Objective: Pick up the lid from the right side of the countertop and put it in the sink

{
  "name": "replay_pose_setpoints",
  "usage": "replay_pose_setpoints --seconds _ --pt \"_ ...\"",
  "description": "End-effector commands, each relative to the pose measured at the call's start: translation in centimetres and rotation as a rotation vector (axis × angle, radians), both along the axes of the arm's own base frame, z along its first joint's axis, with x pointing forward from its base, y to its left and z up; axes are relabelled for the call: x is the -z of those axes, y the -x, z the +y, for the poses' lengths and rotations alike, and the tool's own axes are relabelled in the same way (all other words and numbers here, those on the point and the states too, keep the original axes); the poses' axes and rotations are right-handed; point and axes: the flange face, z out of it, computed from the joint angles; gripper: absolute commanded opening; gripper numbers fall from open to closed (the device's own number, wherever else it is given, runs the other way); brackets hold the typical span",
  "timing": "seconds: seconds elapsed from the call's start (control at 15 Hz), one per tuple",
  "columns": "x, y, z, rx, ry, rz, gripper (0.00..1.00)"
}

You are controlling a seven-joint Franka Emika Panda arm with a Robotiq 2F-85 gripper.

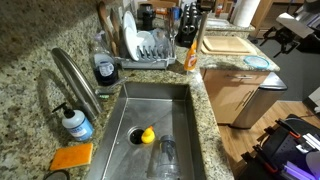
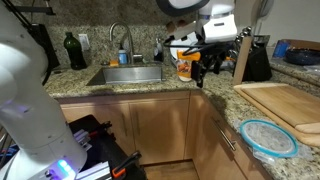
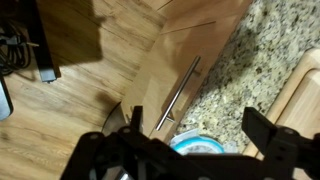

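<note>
The lid is round and clear with a light-blue rim. It lies flat at the countertop's front edge, beside a wooden cutting board. It also shows in an exterior view and in the wrist view. My gripper is open and empty, hanging in the air over the counter edge, apart from the lid. In the wrist view the open jaws frame the lid from above. The steel sink lies further along the counter and shows in both exterior views.
The sink holds a yellow object and a clear glass. A faucet, soap bottle, orange sponge, dish rack and orange bottle stand around it. A dark knife block stands behind the board.
</note>
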Motion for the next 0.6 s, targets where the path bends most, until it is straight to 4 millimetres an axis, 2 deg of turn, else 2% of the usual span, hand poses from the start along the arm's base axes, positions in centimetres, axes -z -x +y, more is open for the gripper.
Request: replay_pose_setpoints --seconds 0.0,0.2,0.27,0.4,0.53 --pt "4.9 -0.5 -5.8 0.17 -0.056 0.088 1.0" --pt "7.8 -0.4 -8.8 0.321 -0.088 0.152 1.0" --pt "6.5 0.4 -7.1 0.24 -0.065 0.123 1.0" --pt "7.5 0.3 -7.7 0.253 -0.063 0.142 1.0" --pt "7.0 0.0 -7.4 0.246 -0.061 0.132 1.0"
